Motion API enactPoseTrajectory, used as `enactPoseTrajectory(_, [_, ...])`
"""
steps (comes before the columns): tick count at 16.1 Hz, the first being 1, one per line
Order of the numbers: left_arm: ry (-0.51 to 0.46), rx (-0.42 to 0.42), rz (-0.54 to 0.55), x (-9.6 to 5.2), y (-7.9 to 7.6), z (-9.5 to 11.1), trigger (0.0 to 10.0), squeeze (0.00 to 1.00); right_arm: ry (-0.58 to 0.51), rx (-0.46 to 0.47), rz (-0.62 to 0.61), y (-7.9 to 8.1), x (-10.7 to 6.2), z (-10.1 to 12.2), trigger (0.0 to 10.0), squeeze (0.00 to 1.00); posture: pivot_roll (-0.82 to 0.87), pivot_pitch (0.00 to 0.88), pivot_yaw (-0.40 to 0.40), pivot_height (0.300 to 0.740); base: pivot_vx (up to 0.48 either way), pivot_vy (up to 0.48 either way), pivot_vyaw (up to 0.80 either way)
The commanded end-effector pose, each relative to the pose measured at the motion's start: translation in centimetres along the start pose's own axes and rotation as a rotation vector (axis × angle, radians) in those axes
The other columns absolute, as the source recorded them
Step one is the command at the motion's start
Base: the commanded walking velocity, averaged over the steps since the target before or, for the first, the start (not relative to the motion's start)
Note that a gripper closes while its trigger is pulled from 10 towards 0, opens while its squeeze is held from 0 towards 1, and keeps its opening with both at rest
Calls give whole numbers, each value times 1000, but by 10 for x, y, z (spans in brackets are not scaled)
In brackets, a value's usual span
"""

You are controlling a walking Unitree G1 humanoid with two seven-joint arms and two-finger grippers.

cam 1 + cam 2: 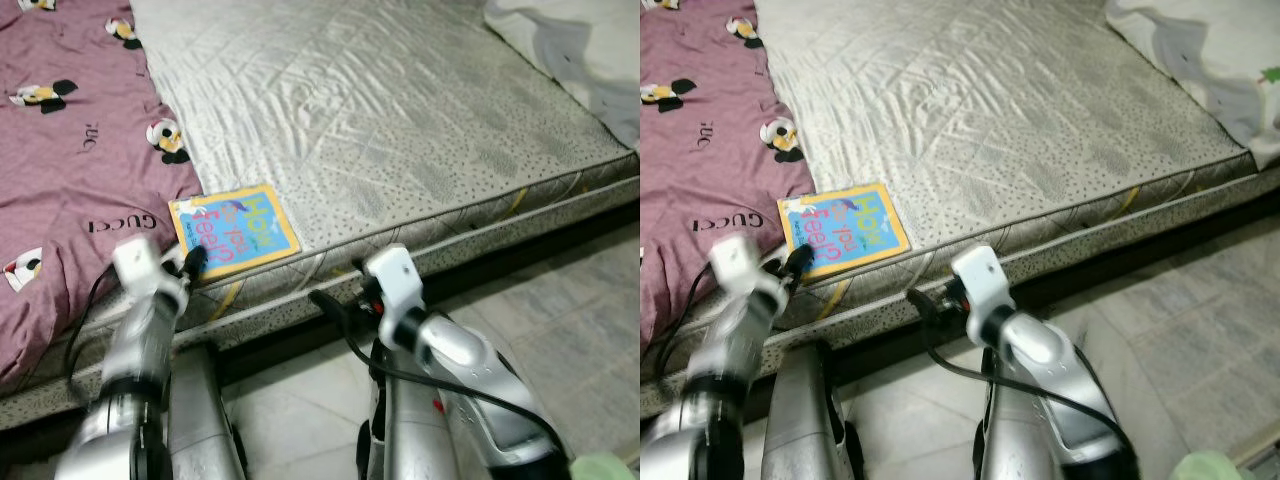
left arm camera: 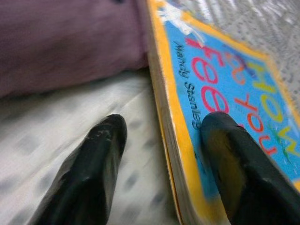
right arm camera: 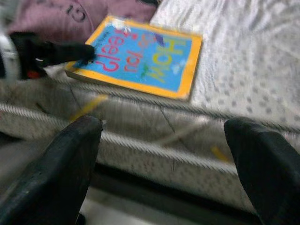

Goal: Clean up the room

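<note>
Item: we find a thin, square, yellow-bordered blue picture book (image 1: 235, 232) lying flat at the front edge of the bare grey quilted mattress (image 1: 400, 130), its left side just beside the mauve printed bedsheet (image 1: 60, 170).

Left tool: the left tool (image 2: 161, 164) is at the book's near corner, its jaws narrowly parted; in the left wrist view one black finger (image 2: 234, 164) rests on the cover and the other (image 2: 89, 164) lies on the mattress beside the book's edge. Nothing is clamped yet.

Right tool: the right tool (image 3: 164, 164) stands spread wide and empty, short of the mattress side and facing the book from below the edge.

Handling: we judge the book light, stiff as a board and not fragile; the glossy cover may slip, and the soft mattress gives under pressure.

Hold point: we advise taking the near edge or corner at the mattress edge, one finger above and one below.

Risk: a push from above may slide it toward the sheet.

Floor: pale tiles (image 1: 560, 300) lie below.
</note>
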State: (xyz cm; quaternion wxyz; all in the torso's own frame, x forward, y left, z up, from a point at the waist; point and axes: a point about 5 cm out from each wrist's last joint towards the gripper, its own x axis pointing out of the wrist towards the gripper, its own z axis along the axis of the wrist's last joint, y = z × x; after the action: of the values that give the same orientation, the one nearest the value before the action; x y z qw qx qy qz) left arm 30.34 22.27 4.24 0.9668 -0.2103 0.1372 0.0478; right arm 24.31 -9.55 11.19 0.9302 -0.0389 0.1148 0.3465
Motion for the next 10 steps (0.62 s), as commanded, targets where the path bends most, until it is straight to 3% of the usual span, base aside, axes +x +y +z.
enactPoseTrajectory(1, [-77,44,-7,-5,-7,17,10000,1000,-20,2,18,5,-2,5,10000,0,-163,129,-27,515,0,0,0])
enactPoseTrajectory(3, [-121,87,6,-21,-9,23,10000,1000,-20,10,31,9,-6,4,10000,0,-140,126,-31,515,0,0,0])
enactPoseTrajectory(5, [-39,97,30,-31,-4,7,10000,1000,-22,14,49,13,-9,3,10000,0,-119,127,-39,515,0,0,0])
enactPoseTrajectory(6, [0,87,42,-27,7,-1,10000,1000,-26,5,58,16,-12,4,10000,0,-131,134,-47,515,0,0,0])
enactPoseTrajectory(9, [6,79,23,-17,8,1,10000,1000,-23,-3,46,14,-16,5,10000,0,-152,143,-49,515,0,0,0])
enactPoseTrajectory(10, [20,63,8,-10,6,2,10000,1000,-14,-9,30,13,-25,3,10000,0,-171,150,-49,515,0,0,0])
